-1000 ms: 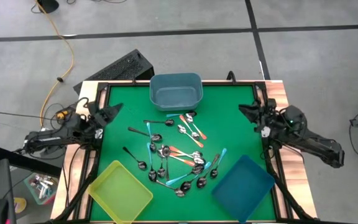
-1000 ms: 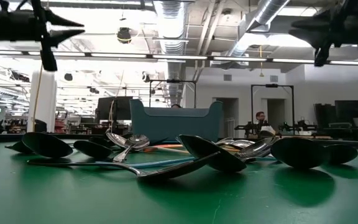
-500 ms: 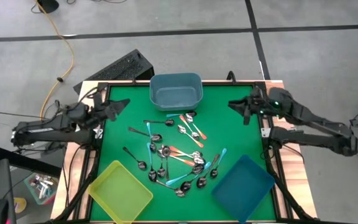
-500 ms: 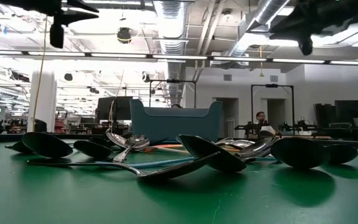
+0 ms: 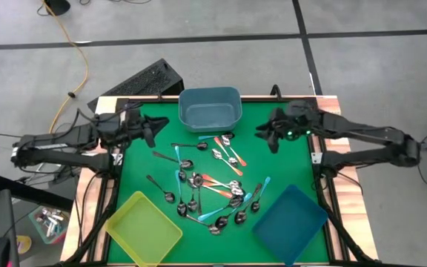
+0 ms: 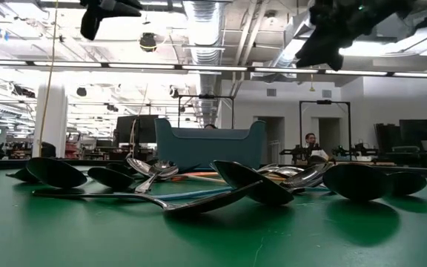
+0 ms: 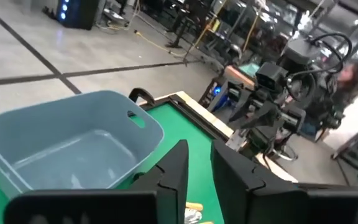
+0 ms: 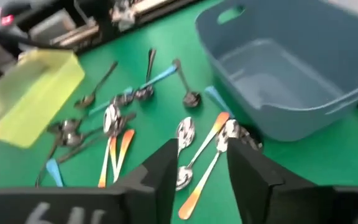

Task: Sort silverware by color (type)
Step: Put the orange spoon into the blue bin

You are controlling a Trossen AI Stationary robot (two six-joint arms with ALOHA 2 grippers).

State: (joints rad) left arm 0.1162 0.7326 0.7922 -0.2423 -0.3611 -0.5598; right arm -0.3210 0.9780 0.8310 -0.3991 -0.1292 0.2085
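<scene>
Several small spoons (image 5: 206, 185) lie in a loose pile on the green mat, with teal, orange-red and dark metal handles; some overlap. The low view shows their bowls (image 6: 243, 182) resting on the mat. My left gripper (image 5: 156, 127) hovers open over the mat's far-left part, short of the pile, its fingers (image 7: 199, 152) aimed past the grey-blue bin. My right gripper (image 5: 260, 132) hovers open over the far-right part, tipped down toward the spoons (image 8: 188, 134) near the bin. Both hang high above the mat in the low view (image 6: 95, 18) (image 6: 321, 44).
A grey-blue bin (image 5: 210, 108) stands at the mat's far edge, a yellow bin (image 5: 143, 228) at the near left corner and a dark blue bin (image 5: 290, 224) at the near right. A raised black frame (image 5: 319, 159) borders the mat. A black box lies beyond the far-left corner.
Both arms have swung inward from the table's left and right edges over the green mat, toward the spoon pile, and the left one has risen in the low view while the right one has come down. The right gripper has tipped downward. The spoons and bins have stayed where they were.
</scene>
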